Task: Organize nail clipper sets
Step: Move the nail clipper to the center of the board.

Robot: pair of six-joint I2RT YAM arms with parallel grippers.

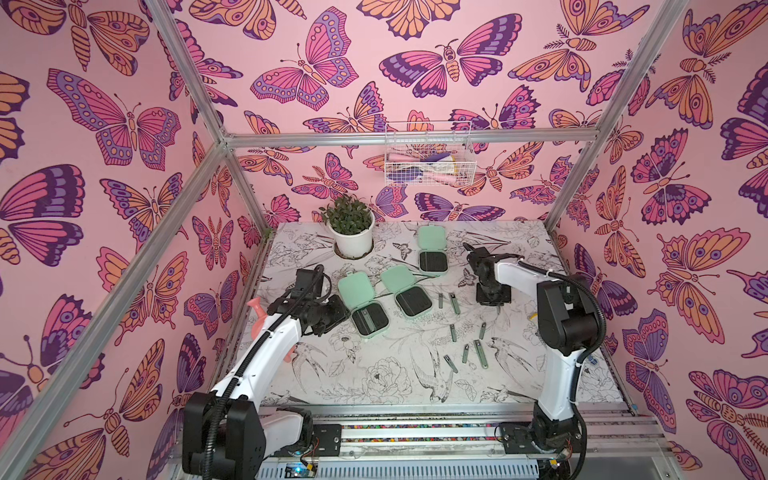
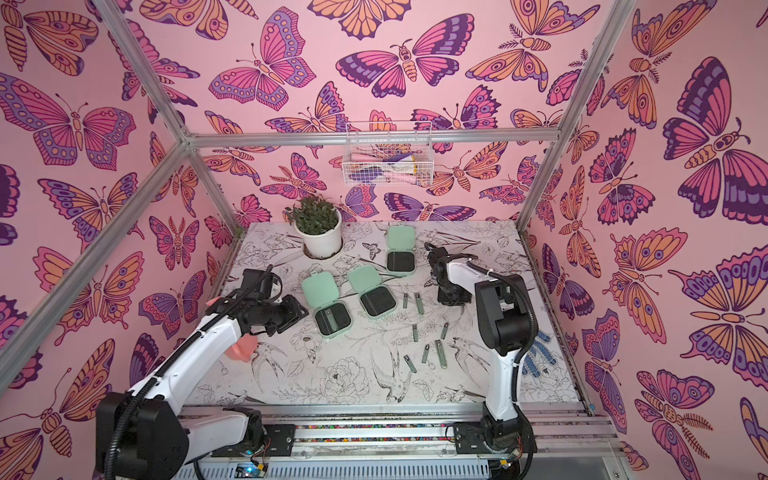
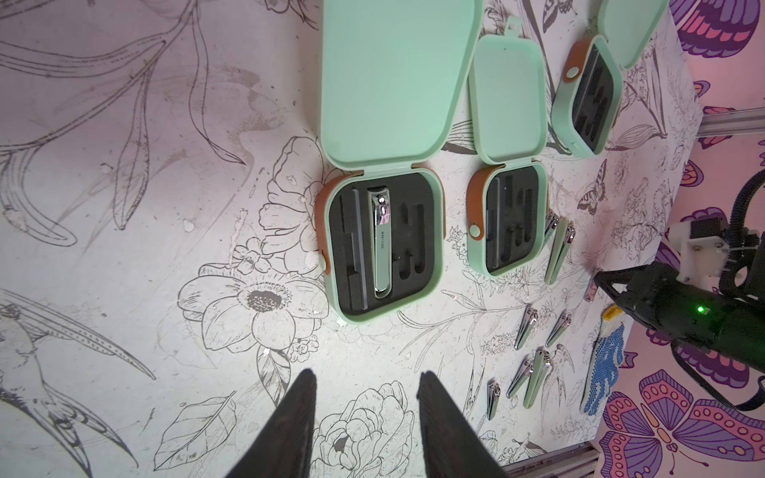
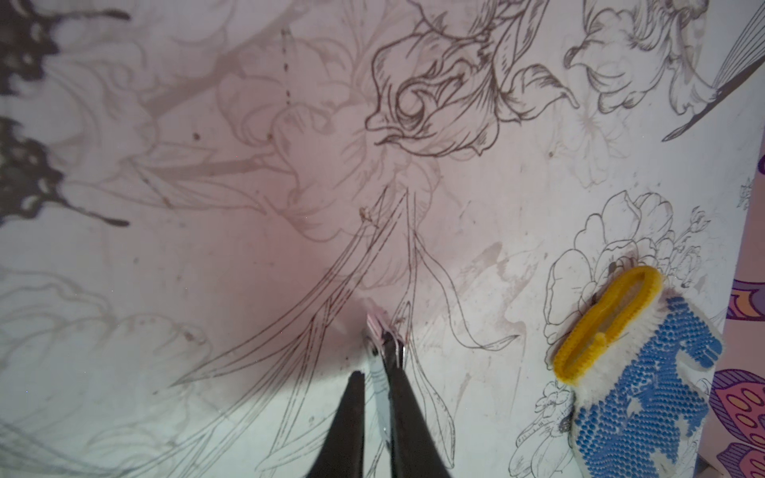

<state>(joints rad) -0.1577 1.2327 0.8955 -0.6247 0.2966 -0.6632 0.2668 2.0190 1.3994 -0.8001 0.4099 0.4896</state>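
The right gripper (image 4: 374, 360) is clamped on a clipper (image 4: 378, 391) near the right edge of the tabletop (image 4: 207, 248), light, stiff, probably slippery metal best pinched across its flat sides, while the left gripper (image 3: 367, 374) hangs parted and empty by an open case (image 3: 383, 318).

Soft pinkish light — wide-angle edges bowed.

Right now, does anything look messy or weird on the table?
Yes. Loose clippers lie scattered beside the open cases, only one visibly slotted in. A blue dotted glove at the table edge doesn't belong with them.
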